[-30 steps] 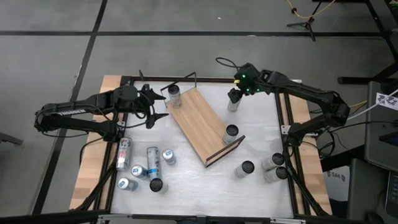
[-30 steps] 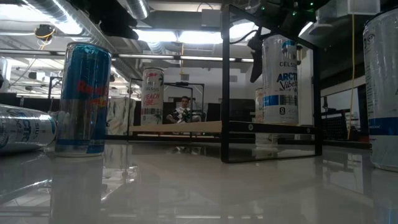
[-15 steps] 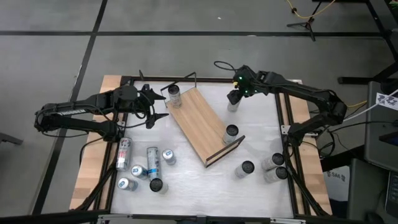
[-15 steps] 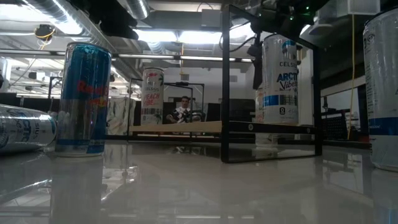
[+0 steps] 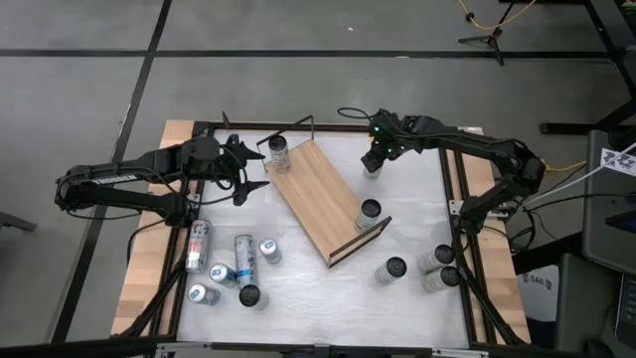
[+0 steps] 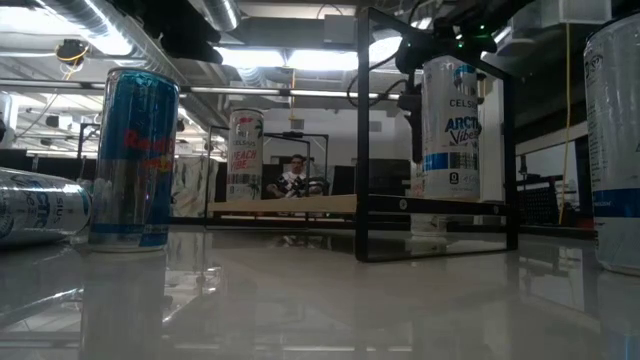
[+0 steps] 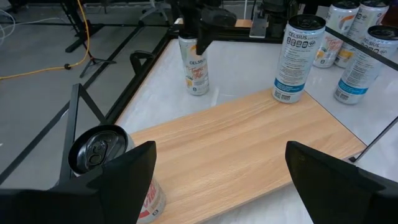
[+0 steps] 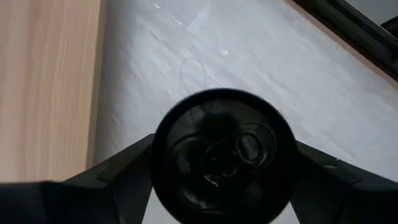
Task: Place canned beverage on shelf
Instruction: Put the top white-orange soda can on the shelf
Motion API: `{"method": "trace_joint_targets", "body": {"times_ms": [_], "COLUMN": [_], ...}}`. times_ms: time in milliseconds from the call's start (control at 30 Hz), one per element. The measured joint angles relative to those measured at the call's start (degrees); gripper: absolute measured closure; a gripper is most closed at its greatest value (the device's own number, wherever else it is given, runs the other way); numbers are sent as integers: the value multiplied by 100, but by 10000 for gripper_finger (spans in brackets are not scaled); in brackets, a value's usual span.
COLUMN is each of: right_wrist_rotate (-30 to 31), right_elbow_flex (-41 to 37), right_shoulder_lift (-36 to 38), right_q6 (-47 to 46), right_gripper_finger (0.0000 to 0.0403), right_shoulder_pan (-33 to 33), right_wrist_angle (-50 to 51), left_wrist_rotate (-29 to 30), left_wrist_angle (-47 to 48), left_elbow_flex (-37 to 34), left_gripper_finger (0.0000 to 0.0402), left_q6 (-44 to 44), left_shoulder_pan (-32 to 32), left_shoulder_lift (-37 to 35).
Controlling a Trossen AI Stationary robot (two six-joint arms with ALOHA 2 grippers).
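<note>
Right gripper (image 5: 372, 159) hangs over an upright can (image 8: 222, 155) on the white table (image 5: 417, 214), fingers spread to either side of its top (contact cannot be told), just beyond the shelf (image 5: 327, 198). Left gripper (image 5: 254, 171), open, waits at the shelf's other end.

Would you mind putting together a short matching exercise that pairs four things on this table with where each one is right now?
Things:
1. Celsius can
2. Red Bull can
3. right gripper
4. left gripper

Places:
A. upright on the white table, off the shelf
B. over a can beside the shelf's far long edge
C. open, at the shelf's far-left end
D. upright on the shelf, near its wire rail

Pairs: 1-D, 2-A, 3-B, 4-C
</note>
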State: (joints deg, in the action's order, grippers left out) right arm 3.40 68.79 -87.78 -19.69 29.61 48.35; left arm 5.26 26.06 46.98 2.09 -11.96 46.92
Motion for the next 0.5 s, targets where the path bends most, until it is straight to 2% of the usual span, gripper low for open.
{"method": "trace_joint_targets", "body": {"times_ms": [133, 333, 500], "right_wrist_rotate": [3, 2, -13], "right_elbow_flex": [0, 0, 0], "right_shoulder_lift": [-1, 2, 2], "right_q6": [25, 44, 313], "right_gripper_finger": [111, 158, 155], "right_shoulder_pan": [0, 0, 0], "right_wrist_angle": [-24, -28, -58], "left_wrist_rotate": [0, 0, 0], "left_wrist_angle": [2, 2, 1], "left_elbow_flex": [0, 0, 0], "left_gripper_finger": [51, 51, 51], "left_q6": [0, 0, 0], "left_shoulder_pan": [-1, -1, 0], "left_shoulder_lift": [0, 0, 0]}}
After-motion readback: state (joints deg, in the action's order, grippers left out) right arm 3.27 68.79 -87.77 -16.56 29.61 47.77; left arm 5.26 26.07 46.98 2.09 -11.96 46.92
